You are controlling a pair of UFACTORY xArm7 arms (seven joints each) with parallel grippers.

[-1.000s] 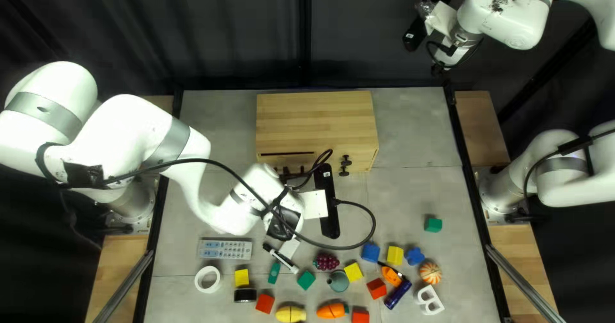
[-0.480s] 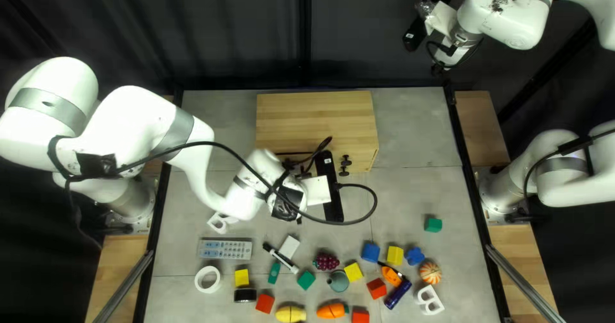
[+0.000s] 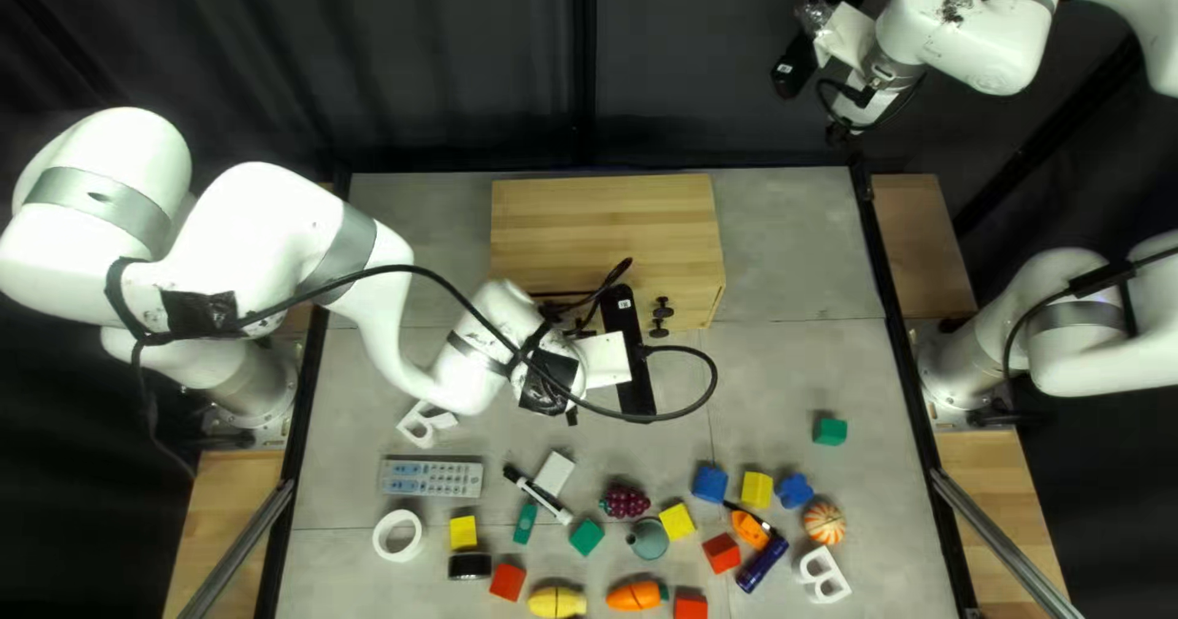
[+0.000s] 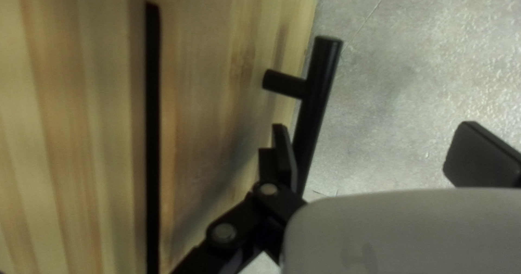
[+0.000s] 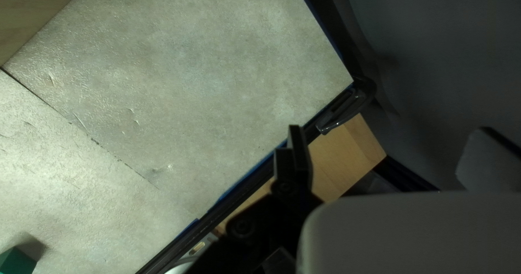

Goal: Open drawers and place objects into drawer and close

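The drawer handle [image 4: 321, 73] lies lengthwise along the drawer front [image 4: 217, 89] — its post [image 4: 283, 84] pointing inward — with the left gripper [image 3: 549, 382] spread wide, one finger beside it.

A robotics lab, by the look of its test table.
Two white jointed robot arms, the left arm [image 3: 295, 233] and the right arm [image 3: 1012, 36], have their bases at opposite sides of a gray table [image 3: 785, 361], with a black cable [image 3: 417, 272] running along the left one under wraps of black tape [image 3: 203, 314]. A dark curtain [image 3: 430, 67] hangs behind, and metal bars [image 3: 1006, 545] slant past both sides. On the tabletop, a wooden drawer box [image 3: 608, 220] shares the space with colored blocks [image 3: 722, 553], a remote control [image 3: 430, 477] and a toy carrot [image 3: 636, 595], like a set of test props.
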